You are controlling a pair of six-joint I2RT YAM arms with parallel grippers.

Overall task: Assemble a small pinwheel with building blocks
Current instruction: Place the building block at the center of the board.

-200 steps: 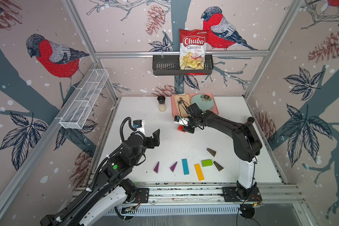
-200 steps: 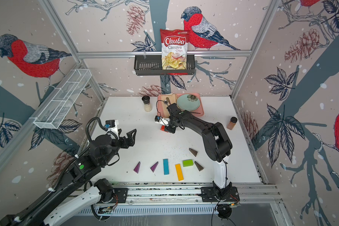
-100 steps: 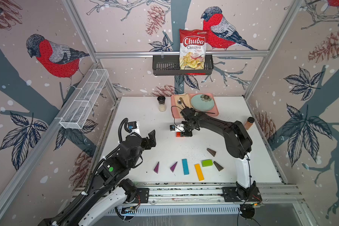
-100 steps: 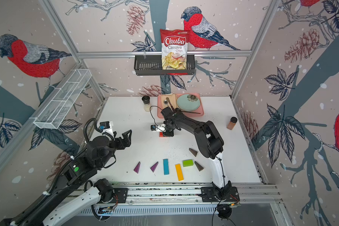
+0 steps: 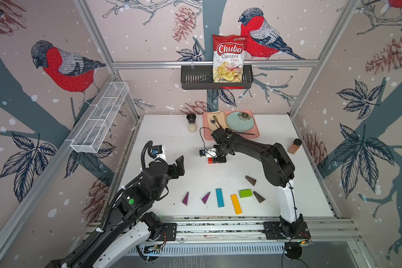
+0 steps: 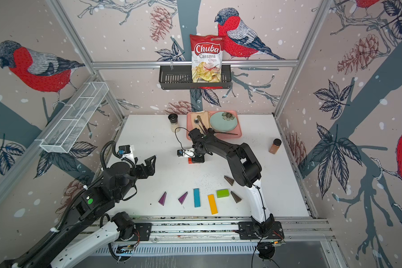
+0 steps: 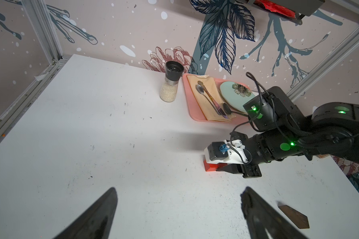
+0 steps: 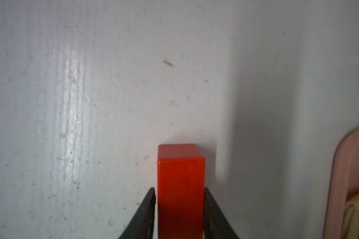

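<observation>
The red brick (image 5: 210, 160) (image 8: 180, 186) lies flat on the white table in mid-field, partly under my right gripper (image 5: 215, 160) (image 8: 178, 189). Its fingers flank the brick's long sides, and a thin gap shows on one side. Near the front edge lie two purple wedges (image 5: 186, 198) (image 5: 205, 198), a blue bar (image 5: 219, 197), a yellow bar (image 5: 236, 204), a green brick (image 5: 245, 193) and two brown wedges (image 5: 251, 180) (image 5: 258, 197). My left gripper (image 5: 175, 166) (image 7: 179, 189) hovers wide open and empty, left of the red brick (image 7: 209, 166). No assembled pinwheel shows.
A pink tray (image 5: 205, 134) with plate, napkin and cutlery sits just behind the right gripper. A salt grinder (image 5: 192, 123) stands left of it. A brown spice jar (image 5: 294, 146) stands by the right wall. Frame posts edge the table.
The right gripper lowered the red brick, set it down on the table, and its jaws have eased slightly apart. The left arm drew back a little to the left.
</observation>
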